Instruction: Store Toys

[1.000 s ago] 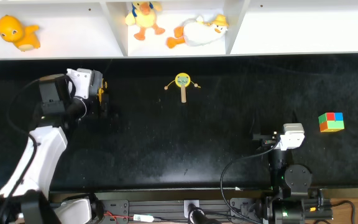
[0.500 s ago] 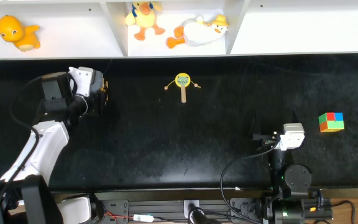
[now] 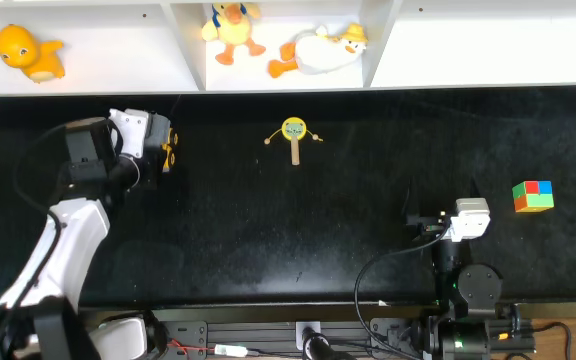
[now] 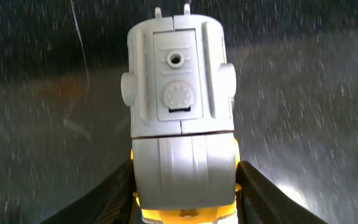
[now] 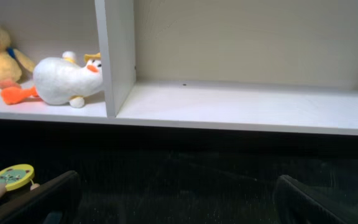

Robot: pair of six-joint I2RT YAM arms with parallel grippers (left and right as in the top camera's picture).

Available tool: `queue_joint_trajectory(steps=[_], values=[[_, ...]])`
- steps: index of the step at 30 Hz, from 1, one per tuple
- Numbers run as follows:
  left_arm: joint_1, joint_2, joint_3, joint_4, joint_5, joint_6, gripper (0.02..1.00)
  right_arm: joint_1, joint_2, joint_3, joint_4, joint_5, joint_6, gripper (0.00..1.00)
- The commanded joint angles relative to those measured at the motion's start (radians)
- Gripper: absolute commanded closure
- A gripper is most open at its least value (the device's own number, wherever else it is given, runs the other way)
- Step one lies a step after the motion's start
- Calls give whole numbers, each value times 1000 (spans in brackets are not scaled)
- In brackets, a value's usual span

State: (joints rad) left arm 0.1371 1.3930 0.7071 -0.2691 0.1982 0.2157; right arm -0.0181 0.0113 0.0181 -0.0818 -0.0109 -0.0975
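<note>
A grey-and-yellow toy vehicle is clamped between the left gripper's fingers near the table's far-left corner, just short of the shelf's front edge. The right gripper is held over the middle of the table's right side, its 2 fingers spread apart. A rattle drum lies mid-table towards the far edge and a colour cube by the right edge, with bare tabletop between them. A yellow rubber duck is housed in the left compartment, and a yellow plush duck and a white plush duck in the middle one.
</note>
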Motion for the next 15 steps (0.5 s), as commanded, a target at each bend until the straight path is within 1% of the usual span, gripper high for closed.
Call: queue_joint_trajectory(steps=[1, 3, 8, 12, 15], values=[[-2, -134, -5, -96, -43, -6, 658, 6, -7, -14, 5, 4, 8, 5], [-2, -213, -5, -149, -42, -7, 658, 6, -7, -14, 5, 4, 8, 5], [-4, -305, 9, -161, -3, -8, 654, 6, -7, -14, 5, 4, 8, 5], [-4, -294, 76, -152, 41, -7, 658, 6, -7, -14, 5, 4, 8, 5], [-18, -258, 126, -137, 48, -7, 656, 6, -7, -14, 5, 4, 8, 5]])
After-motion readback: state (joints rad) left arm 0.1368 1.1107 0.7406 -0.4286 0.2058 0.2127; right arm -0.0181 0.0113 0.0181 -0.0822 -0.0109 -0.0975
